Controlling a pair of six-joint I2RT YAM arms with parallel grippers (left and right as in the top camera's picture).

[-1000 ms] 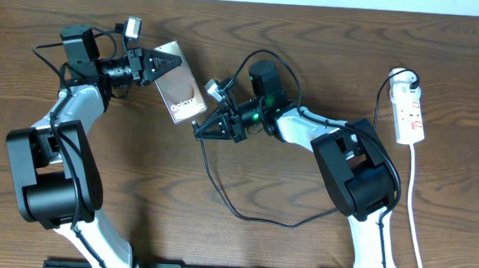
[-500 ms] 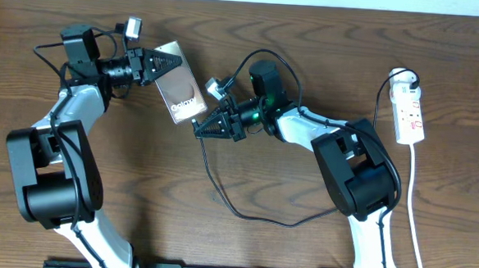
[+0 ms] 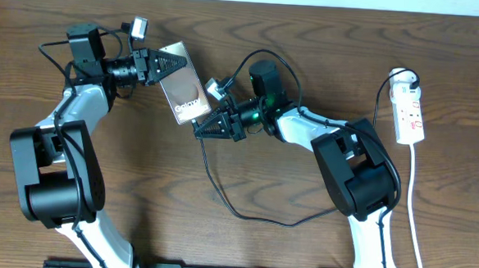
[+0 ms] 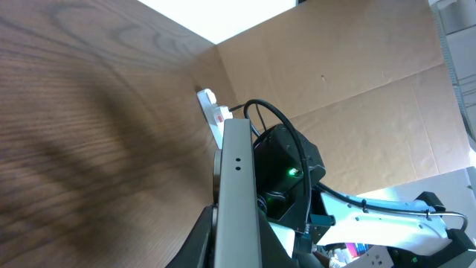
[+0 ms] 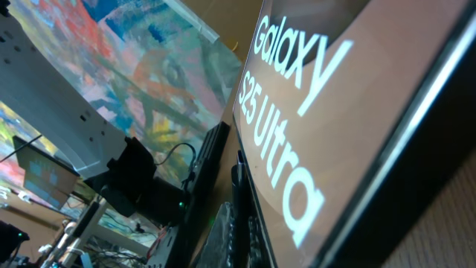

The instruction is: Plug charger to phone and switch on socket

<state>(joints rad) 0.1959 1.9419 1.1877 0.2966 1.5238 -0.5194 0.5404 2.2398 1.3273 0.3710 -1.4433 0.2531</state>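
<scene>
The phone is gripped at one short end by the left end effector, which is closed on it. The right end effector is clamped on the plug end of the charger, just beside the phone's lower corner. The rest of the charger is trailed in a loop across the bench. The socket is laid well apart, far right.

A dark wooden worktop with stripy grain.
Brown cardboard walls stand behind it, and a painted sheet of many bright colours shows farther off.
</scene>
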